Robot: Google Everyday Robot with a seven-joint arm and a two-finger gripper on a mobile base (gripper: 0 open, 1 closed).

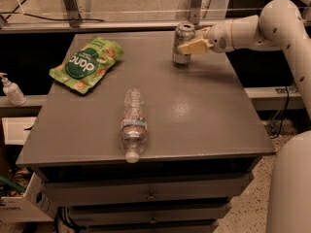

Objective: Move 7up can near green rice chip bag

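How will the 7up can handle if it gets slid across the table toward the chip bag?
Probably tippy: the 7up can stands upright on a narrow base, with the gripper at its side. If it falls it would likely roll, being cylindrical. The table looks smooth and glossy, so it should slide easily.

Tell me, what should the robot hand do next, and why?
Probably take a sure hold of the 7up can and lift it slightly. The hand is right against the upright can at the table's back right, while the green rice chip bag lies at the back left, well apart.
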